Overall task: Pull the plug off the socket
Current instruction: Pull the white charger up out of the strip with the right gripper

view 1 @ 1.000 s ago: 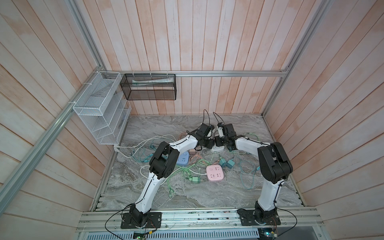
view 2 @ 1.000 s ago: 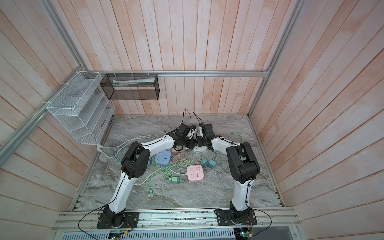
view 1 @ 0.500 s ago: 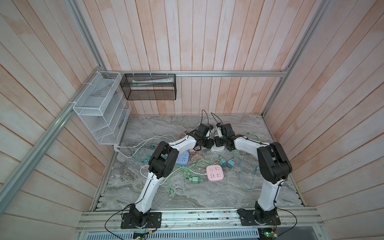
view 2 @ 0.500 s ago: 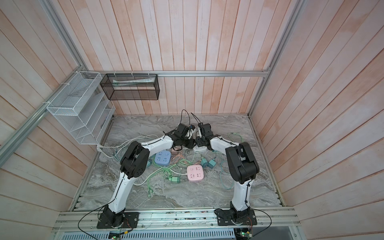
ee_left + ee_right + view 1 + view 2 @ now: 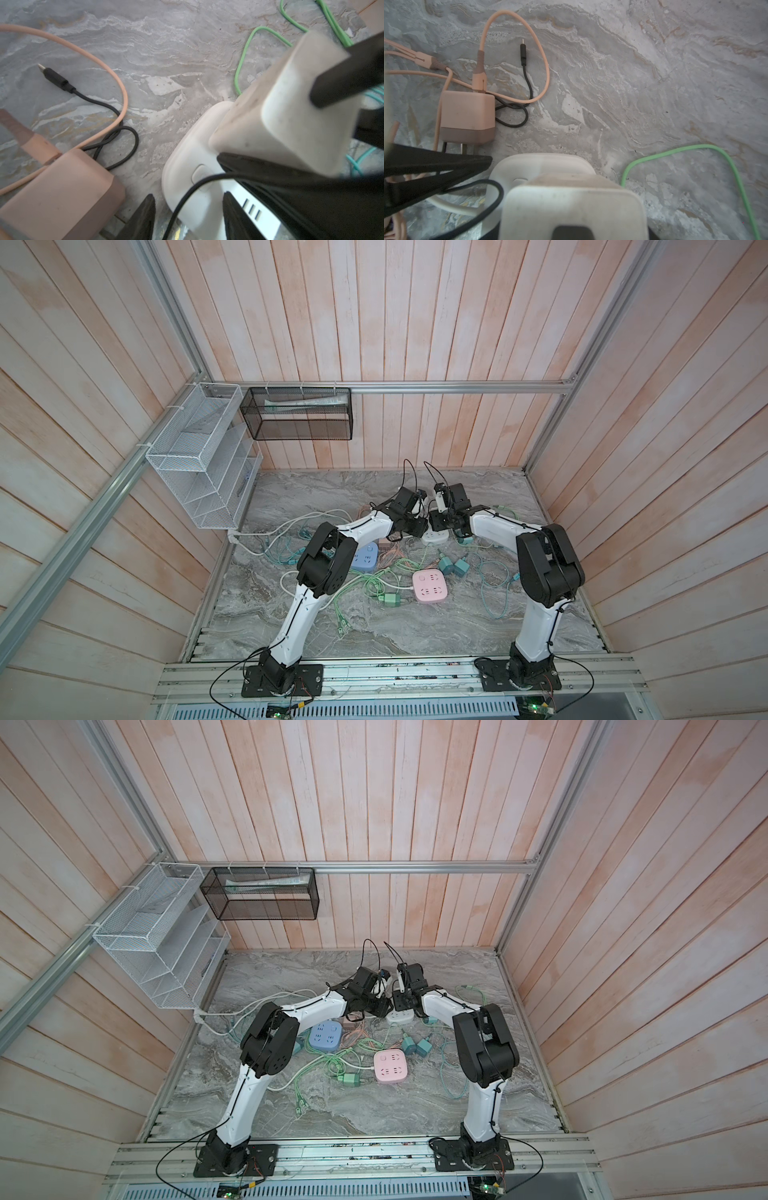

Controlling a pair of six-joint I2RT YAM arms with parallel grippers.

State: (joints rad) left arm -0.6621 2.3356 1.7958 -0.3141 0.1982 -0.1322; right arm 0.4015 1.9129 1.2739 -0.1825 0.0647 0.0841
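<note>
1. Standing in the socket [image 5: 436, 537], the plug [image 5: 571, 207] is a white block, seated and not yet pulled free. The socket lies on the tabletop [image 5: 478, 497] about midway between the side edges, in the half toward the back edge.
2. The right gripper [image 5: 439, 526] pinches the plug. In the left wrist view one of its black fingers [image 5: 342, 72] lies flat on the plug's side, and the other shows just past the block.
3. The left gripper [image 5: 189, 204] straddles the socket's end, with one finger beside the rim and one over the top face. (A sliver of tabletop shows between the first finger and the rim, so I cannot tell whether the jaws clamp the socket or only bracket it.)
4. A peach charger [image 5: 467, 112] lies just off the socket's end, and a black cable [image 5: 525, 68] with a bare connector loops beside it.
5. A green cable [image 5: 695, 148] curves over the tabletop on the socket's other side.
6. A pink socket [image 5: 430, 587] and a blue socket [image 5: 368, 558] lie nearer the front edge, among more loose cables.
</note>
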